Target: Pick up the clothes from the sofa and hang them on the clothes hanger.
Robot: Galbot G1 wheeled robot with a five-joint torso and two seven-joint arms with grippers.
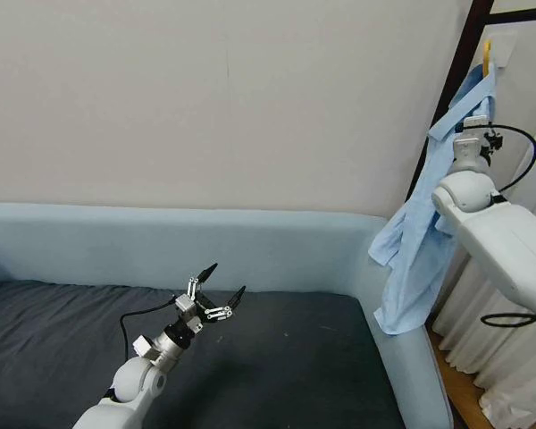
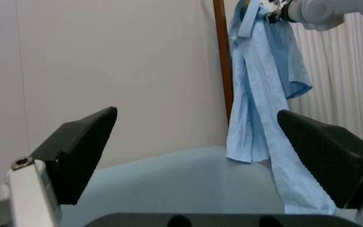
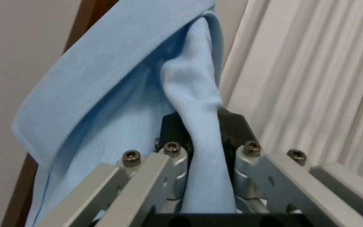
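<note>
I see the light-blue shirt [image 1: 424,223] hanging limp and creased at the right end of the sofa [image 1: 250,241], its collar high against the dark wooden pole [image 1: 464,54]. My right claw [image 1: 476,121] is clamped on a fold just under the collar. The hem reaches down beside the sofa's arm, with the curtain [image 1: 482,340] close behind. My left claw [image 1: 225,281] hangs with its fingers apart over the dark seat cushion [image 1: 295,357], well apart from the shirt.
</note>
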